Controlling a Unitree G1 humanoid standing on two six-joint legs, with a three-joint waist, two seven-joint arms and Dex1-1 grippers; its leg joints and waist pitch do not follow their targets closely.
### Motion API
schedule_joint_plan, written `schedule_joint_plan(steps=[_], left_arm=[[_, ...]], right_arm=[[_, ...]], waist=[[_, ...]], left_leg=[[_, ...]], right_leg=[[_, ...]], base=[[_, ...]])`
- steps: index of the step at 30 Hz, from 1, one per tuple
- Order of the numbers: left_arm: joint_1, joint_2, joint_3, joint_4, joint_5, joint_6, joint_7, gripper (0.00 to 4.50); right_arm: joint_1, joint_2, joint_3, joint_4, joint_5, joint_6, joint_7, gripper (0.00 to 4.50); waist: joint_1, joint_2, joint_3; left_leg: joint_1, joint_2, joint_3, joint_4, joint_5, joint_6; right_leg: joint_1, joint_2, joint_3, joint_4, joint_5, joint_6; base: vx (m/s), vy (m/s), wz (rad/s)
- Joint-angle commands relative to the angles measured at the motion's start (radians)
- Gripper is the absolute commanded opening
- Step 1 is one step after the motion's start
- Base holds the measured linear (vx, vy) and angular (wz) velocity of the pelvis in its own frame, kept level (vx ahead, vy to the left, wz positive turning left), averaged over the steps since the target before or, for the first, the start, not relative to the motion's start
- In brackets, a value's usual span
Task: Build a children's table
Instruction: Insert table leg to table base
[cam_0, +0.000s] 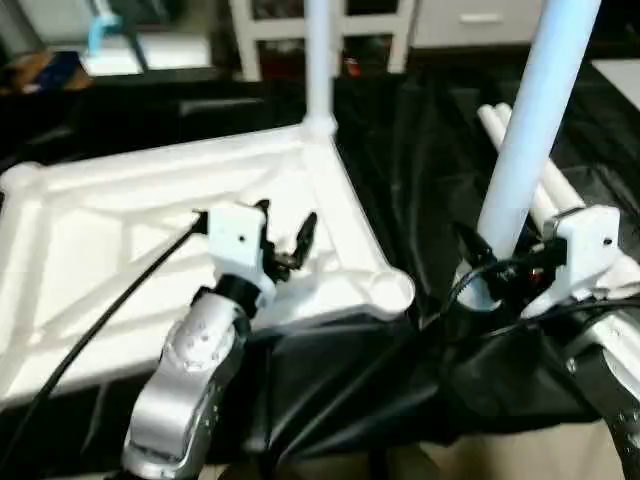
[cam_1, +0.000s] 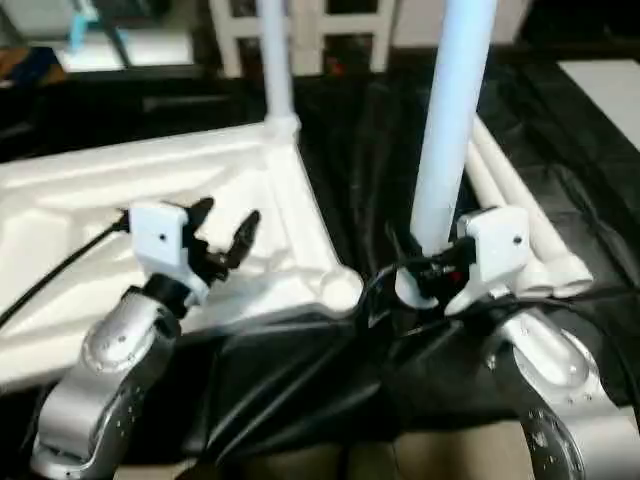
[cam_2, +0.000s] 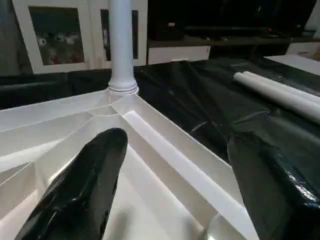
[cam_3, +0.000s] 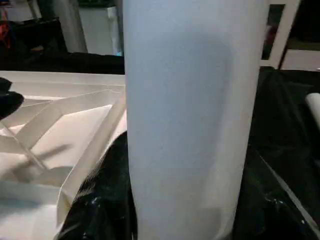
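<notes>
The black plastic sheet (cam_0: 400, 380) covers the work surface across the whole middle and lower part of the head views. On it, filling the left half of the frame, lies the white table top (cam_0: 90, 250), underside up, its raised ribs crossing in an X. At its far corner, upper centre of the frame, one white leg (cam_0: 318, 60) stands upright in its round socket. The near right corner socket (cam_0: 385, 288), just right of centre, holds nothing.

Right of centre, a second white tapered leg (cam_1: 452, 110) rises steeply, leaning slightly to the right toward the top edge. Its lower end hangs above the black sheet, beside the near corner of the top and apart from it. The right gripper (cam_1: 432, 268) is clamped around that lower end, one black finger on each side of the tube, as the right wrist view shows close up.

Two more white legs (cam_0: 545, 190) lie side by side on the sheet at the right, running from upper centre right toward the lower right.

The left gripper (cam_0: 285, 240) hovers over the ribbed underside, left of centre, with its black fingers (cam_2: 80, 195) spread wide and nothing between them.
</notes>
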Motion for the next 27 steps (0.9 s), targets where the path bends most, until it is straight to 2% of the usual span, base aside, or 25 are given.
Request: schedule_joint_plan(steps=[1, 2, 3, 4, 5, 6, 7, 8, 9, 10, 11, 12, 13, 14, 15, 16, 17, 18, 19, 20, 21, 23, 24, 26, 27], left_arm=[[0.01, 0.01, 0.008, -0.011, 0.024, 0.008, 0.013, 3.63], [0.009, 0.012, 0.008, -0.01, 0.031, 0.001, 0.011, 3.63], [0.008, 0.016, 0.005, -0.01, 0.039, -0.002, 0.009, 3.63], [0.008, 0.017, 0.004, -0.01, 0.038, -0.002, 0.005, 3.63], [0.007, 0.026, -0.002, -0.01, 0.033, -0.008, -0.017, 3.63], [0.007, 0.026, -0.002, -0.01, 0.033, -0.008, -0.017, 3.63], [0.01, 0.042, -0.009, -0.017, -0.013, -0.014, -0.079, 3.63], [0.012, 0.051, -0.013, -0.023, -0.038, -0.022, -0.115, 3.63], [0.014, 0.066, -0.02, -0.028, -0.055, -0.034, -0.152, 3.63], [0.016, 0.069, -0.021, -0.029, -0.06, -0.033, -0.162, 3.63], [0.021, 0.086, -0.026, -0.03, -0.08, -0.03, -0.204, 3.63], [0.025, 0.104, -0.03, -0.026, -0.089, -0.03, -0.24, 3.63], [0.025, 0.104, -0.03, -0.026, -0.089, -0.03, -0.24, 3.63], [0.022, 0.113, -0.03, -0.017, -0.095, -0.023, -0.258, 3.63], [0.021, 0.113, -0.029, -0.016, -0.095, -0.023, -0.258, 3.63], [0.016, 0.116, -0.028, -0.007, -0.091, -0.021, -0.259, 3.63], [0.007, 0.118, -0.026, 0.01, -0.08, -0.022, -0.255, 3.63], [0.0, 0.121, -0.026, 0.025, -0.073, -0.023, -0.253, 3.63], [-0.002, 0.122, -0.027, 0.029, -0.071, -0.023, -0.253, 3.63], [-0.009, 0.124, -0.031, 0.041, -0.081, -0.016, -0.269, 3.63], [-0.01, 0.125, -0.032, 0.043, -0.082, -0.015, -0.271, 3.63], [-0.016, 0.133, -0.041, 0.05, -0.087, -0.01, -0.287, 3.91], [-0.02, 0.142, -0.049, 0.047, -0.125, 0.02, -0.333, 3.97], [-0.032, 0.166, -0.07, 0.049, -0.151, 0.042, -0.4, 4.01], [-0.047, 0.181, -0.085, 0.067, -0.167, 0.039, -0.454, 4.11]], right_arm=[[-0.004, -0.004, 0.01, -0.008, -0.002, -0.021, 0.012, 1.86], [-0.005, -0.002, 0.008, -0.008, -0.001, -0.022, 0.012, 1.86], [-0.006, -0.002, 0.005, -0.008, -0.001, -0.023, 0.013, 1.86], [-0.007, -0.002, 0.003, -0.007, 0.0, -0.026, 0.014, 1.86], [-0.01, -0.003, -0.006, -0.003, 0.008, -0.033, 0.019, 1.86], [-0.01, -0.003, -0.006, -0.003, 0.008, -0.033, 0.019, 1.86], [-0.017, -0.004, -0.027, 0.001, 0.027, -0.037, 0.031, 1.86], [-0.019, -0.005, -0.035, 0.002, 0.035, -0.038, 0.038, 1.86], [-0.021, -0.007, -0.043, 0.004, 0.042, -0.042, 0.046, 1.86], [-0.021, -0.008, -0.046, 0.005, 0.043, -0.042, 0.048, 1.86], [-0.024, -0.01, -0.055, 0.009, 0.049, -0.045, 0.055, 1.86], [-0.028, -0.012, -0.066, 0.014, 0.057, -0.047, 0.062, 1.86], [-0.028, -0.012, -0.066, 0.014, 0.057, -0.047, 0.062, 1.86], [-0.032, -0.015, -0.074, 0.019, 0.063, -0.045, 0.066, 1.86], [-0.033, -0.015, -0.075, 0.019, 0.063, -0.045, 0.066, 1.86], [-0.036, -0.017, -0.078, 0.023, 0.067, -0.044, 0.068, 1.86], [-0.039, -0.018, -0.086, 0.027, 0.077, -0.042, 0.071, 1.86], [-0.042, -0.019, -0.093, 0.028, 0.085, -0.038, 0.075, 1.86], [-0.043, -0.019, -0.096, 0.028, 0.088, -0.036, 0.077, 1.86], [-0.046, -0.024, -0.104, 0.031, 0.099, -0.031, 0.089, 1.86], [-0.047, -0.025, -0.105, 0.032, 0.1, -0.031, 0.091, 1.86], [-0.052, -0.031, -0.111, 0.039, 0.108, -0.031, 0.105, 1.86], [-0.061, -0.033, -0.118, 0.052, 0.121, -0.037, 0.116, 1.86], [-0.079, -0.041, -0.126, 0.082, 0.141, -0.048, 0.142, 1.86], [-0.107, -0.049, -0.175, 0.132, 0.286, 0.027, 0.192, 1.86]], waist=[[0.011, -0.018, -0.083], [0.01, -0.013, -0.089], [0.012, -0.012, -0.097], [0.016, -0.009, -0.102], [0.02, -0.011, -0.111], [0.025, -0.009, -0.127], [0.032, -0.011, -0.127], [0.046, -0.014, -0.134], [0.06, -0.011, -0.13], [0.063, -0.012, -0.126], [0.074, -0.007, -0.124], [0.076, -0.007, -0.119], [0.079, -0.005, -0.117], [0.08, -0.004, -0.104], [0.084, -0.006, -0.092], [0.085, -0.005, -0.087], [0.081, -0.005, -0.077], [0.078, -0.002, -0.066], [0.076, -0.007, -0.062], [0.073, -0.004, -0.055], [0.068, -0.014, -0.054], [0.063, -0.017, -0.057], [0.055, -0.015, -0.059], [0.046, -0.015, -0.065], [0.042, -0.015, -0.068]], left_leg=[[0.005, -0.012, 0.014, -0.06, -0.185, 0.173], [0.02, -0.009, 0.016, -0.056, -0.136, 0.218], [0.011, -0.016, 0.015, -0.045, -0.022, 0.279], [0.006, -0.019, 0.011, -0.034, 0.077, 0.317], [0.002, -0.024, 0.004, -0.008, 0.275, 0.391], [0.009, -0.025, -0.012, 0.029, 0.546, 0.422], [0.007, -0.02, -0.021, 0.048, 0.666, 0.417], [-0.006, -0.032, -0.027, 0.078, 0.841, 0.346], [-0.012, -0.042, -0.021, 0.083, 0.803, 0.249], [-0.02, -0.042, -0.019, 0.076, 0.73, 0.207], [-0.024, -0.036, -0.015, 0.06, 0.572, 0.133], [-0.017, -0.024, -0.01, 0.046, 0.455, 0.099], [-0.015, -0.019, -0.007, 0.04, 0.412, 0.098], [-0.023, -0.007, -0.004, 0.024, 0.3, 0.09], [-0.026, 0.001, 0.001, 0.011, 0.159, 0.075], [-0.025, 0.005, 0.002, 0.005, 0.093, 0.069], [-0.023, 0.013, 0.005, -0.007, -0.02, 0.056], [-0.022, 0.015, 0.007, -0.015, -0.124, 0.034], [-0.021, 0.014, 0.008, -0.019, -0.169, 0.024], [-0.016, 0.013, 0.008, -0.024, -0.226, 0.004], [-0.017, 0.01, 0.008, -0.027, -0.247, -0.007], [-0.021, 0.006, 0.006, -0.032, -0.241, -0.008], [-0.026, 0.006, 0.004, -0.033, -0.225, -0.005], [-0.03, 0.007, 0.001, -0.036, -0.214, 0.0], [-0.027, 0.005, 0.002, -0.035, -0.219, 0.009]], right_leg=[[0.072, 0.004, 0.017, -0.058, -0.433, -0.227], [0.069, 0.008, 0.019, -0.042, -0.318, -0.294], [0.08, 0.013, 0.022, -0.019, -0.167, -0.339], [0.08, 0.012, 0.024, -0.004, -0.068, -0.352], [0.068, 0.015, 0.029, 0.031, 0.132, -0.359], [0.049, 0.023, 0.04, 0.079, 0.402, -0.335], [0.038, 0.024, 0.049, 0.094, 0.532, -0.311], [0.036, 0.038, 0.065, 0.119, 0.747, -0.237], [0.027, 0.051, 0.072, 0.123, 0.814, -0.187], [0.03, 0.048, 0.076, 0.119, 0.794, -0.176], [0.037, 0.041, 0.083, 0.11, 0.725, -0.169], [0.032, 0.035, 0.085, 0.096, 0.645, -0.178], [0.029, 0.03, 0.086, 0.093, 0.607, -0.189], [0.026, 0.024, 0.086, 0.08, 0.475, -0.215], [0.025, 0.012, 0.085, 0.058, 0.286, -0.243], [0.023, 0.007, 0.086, 0.05, 0.193, -0.255], [0.02, 0.001, 0.085, 0.035, 0.02, -0.268], [0.018, -0.005, 0.083, 0.021, -0.14, -0.256], [0.017, -0.006, 0.083, 0.013, -0.219, -0.24], [0.011, -0.009, 0.084, 0.001, -0.347, -0.204], [0.011, -0.009, 0.084, -0.008, -0.426, -0.166], [0.01, -0.011, 0.083, -0.014, -0.483, -0.117], [0.008, -0.011, 0.082, -0.016, -0.475, -0.106], [0.006, -0.008, 0.078, -0.013, -0.435, -0.119], [0.003, -0.008, 0.078, -0.013, -0.408, -0.134]], base=[[0.119, -0.023, 0.14], [0.158, -0.014, 0.16], [0.171, -0.002, 0.11], [0.171, -0.002, 0.11], [0.149, 0.0, 0.08], [0.134, -0.004, 0.12], [0.134, -0.004, 0.12], [0.095, -0.002, 0.13], [0.0, 0.0, 0.0], [0.0, 0.0, 0.0], [0.0, 0.0, 0.0], [0.0, 0.0, 0.0], [0.0, 0.0, 0.0], [-0.079, -0.032, 0.12], [-0.105, -0.034, 0.06], [-0.105, -0.034, 0.06], [-0.128, -0.023, 0.06], [-0.13, -0.008, 0.02], [-0.13, -0.008, 0.02], [-0.115, -0.003, 0.02], [-0.1, 0.004, 0.0], [-0.091, 0.006, -0.02], [-0.061, 0.011, -0.03], [-0.031, 0.005, -0.01], [0.0, 0.0, 0.0]])
